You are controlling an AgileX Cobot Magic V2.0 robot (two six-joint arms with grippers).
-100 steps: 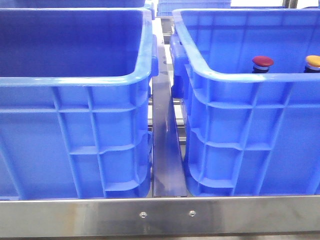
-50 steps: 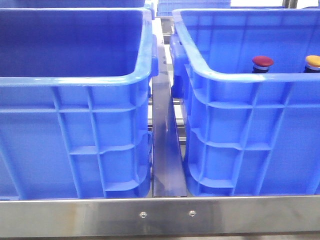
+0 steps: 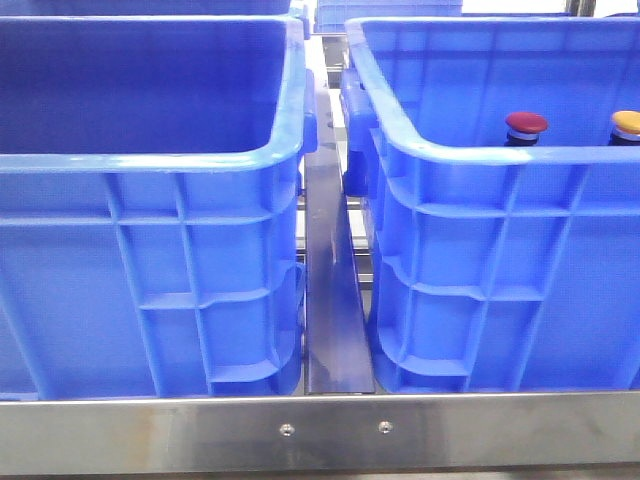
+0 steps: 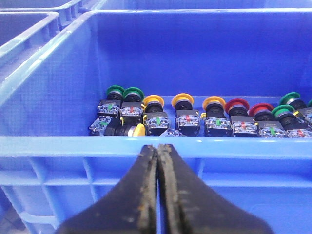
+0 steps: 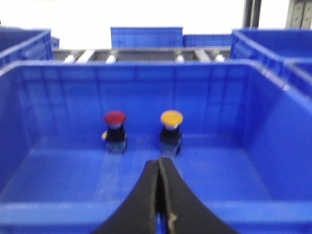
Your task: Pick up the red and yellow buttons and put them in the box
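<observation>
1. As both buttons already stand inside the right box (image 3: 470,200), the placing appears done; nothing visibly remains.
2. The red button (image 5: 115,127) and yellow button (image 5: 171,128) stand upright, side by side but apart, near the far wall; each has a domed cap on a dark base.
3. The right gripper (image 5: 160,195) is closed and empty, near the box's near rim.
4. The left gripper (image 4: 158,190) is closed and empty, facing the left box (image 4: 44,92), which holds about 10 spare buttons (image 4: 195,119).
</observation>
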